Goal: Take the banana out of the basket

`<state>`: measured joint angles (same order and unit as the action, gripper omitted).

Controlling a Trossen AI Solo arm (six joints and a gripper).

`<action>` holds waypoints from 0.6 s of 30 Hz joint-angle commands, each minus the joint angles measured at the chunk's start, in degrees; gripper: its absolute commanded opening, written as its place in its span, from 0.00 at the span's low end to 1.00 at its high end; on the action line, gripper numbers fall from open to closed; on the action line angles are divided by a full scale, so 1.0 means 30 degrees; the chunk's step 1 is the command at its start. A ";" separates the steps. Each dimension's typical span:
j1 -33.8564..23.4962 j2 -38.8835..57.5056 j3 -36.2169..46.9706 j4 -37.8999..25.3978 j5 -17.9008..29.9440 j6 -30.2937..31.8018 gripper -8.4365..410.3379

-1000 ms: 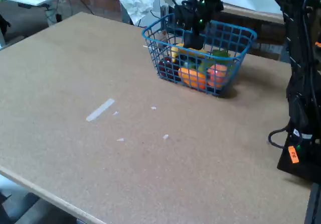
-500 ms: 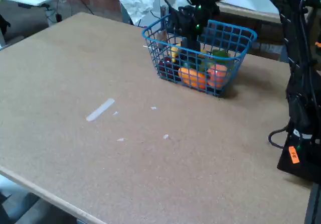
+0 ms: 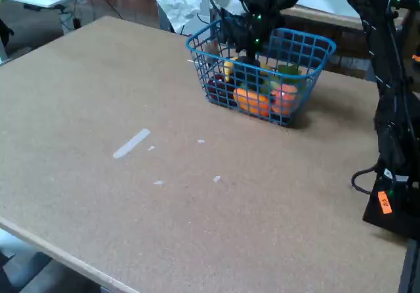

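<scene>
The basket [image 3: 262,76] stands on the far right part of the table [image 3: 164,175], upright, blue mesh with a thicker rim. Inside it lie several items: an orange fruit [image 3: 251,101] against the near wall, a pink-orange piece [image 3: 284,98] just beside it to the right, a green item [image 3: 287,73] behind those, a dark red item [image 3: 217,83] at the left end, and the banana [image 3: 231,66], of which only a yellow portion shows at the left rear, under the gripper [image 3: 245,48]. The gripper hangs over the basket's rear left, its tips at about rim level; whether the fingers are apart or clamped on the banana cannot be told. The table is a bare tan board carrying a strip of pale tape [image 3: 131,143] and a few small white scraps [image 3: 216,179]. A black arm base [image 3: 394,142] stands at the right edge; a brick wall and white cloth show behind. Against the picture from one second ago, the gripper sits lower; the basket's position is unchanged.
</scene>
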<state>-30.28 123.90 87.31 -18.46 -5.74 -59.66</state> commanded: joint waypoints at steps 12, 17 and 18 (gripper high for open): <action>-0.0044 0.0073 -0.0007 0.0495 0.0248 0.0036 0.65; -0.0036 0.0073 -0.0007 0.0750 0.0240 0.0656 0.46; -0.0036 0.0073 -0.0007 0.0780 0.0240 0.0714 0.42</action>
<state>-30.39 124.11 87.26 -16.69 -4.91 -58.33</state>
